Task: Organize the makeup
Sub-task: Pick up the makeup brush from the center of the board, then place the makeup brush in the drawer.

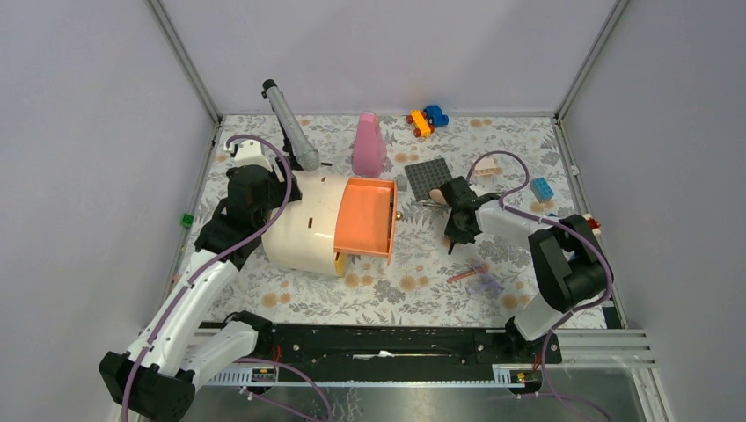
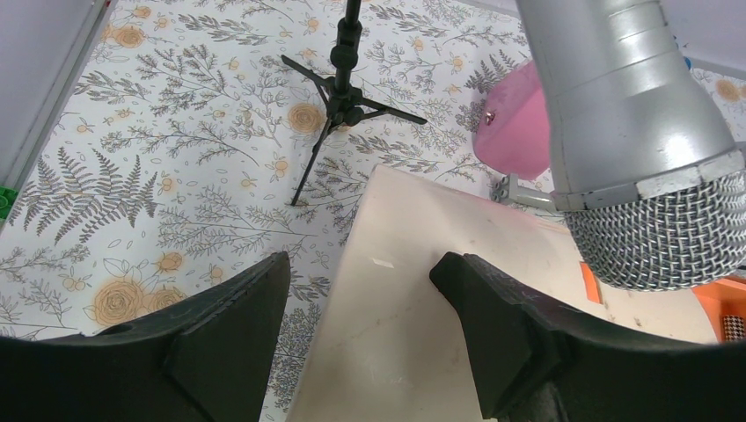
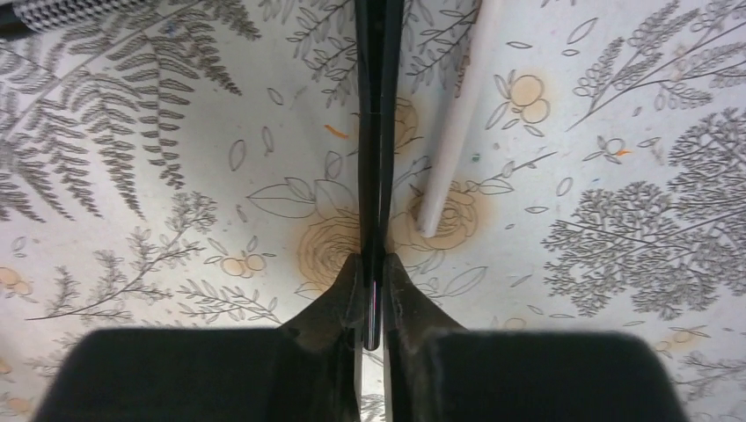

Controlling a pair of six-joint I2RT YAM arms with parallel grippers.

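The right gripper (image 3: 371, 294) is pinched together on a thin black brush (image 3: 376, 132), whose long axis runs straight out ahead of the fingertips, low over the surface (image 3: 158, 220), with a thin white stick (image 3: 457, 114) just beside it. The orange tray (image 1: 365, 215) of the cream case (image 1: 299, 233) lies to this arm's left, so the carry likely goes that way. The left gripper (image 2: 361, 268) stands apart, straddling the case's edge.

Grey-fern, orange-rose tablecloth (image 1: 396, 299), cream case (image 1: 299, 233) with orange drawer (image 1: 361, 220), pink bottle (image 1: 367, 145), dark-grey studded plate (image 1: 427, 176), black brush (image 3: 374, 132).
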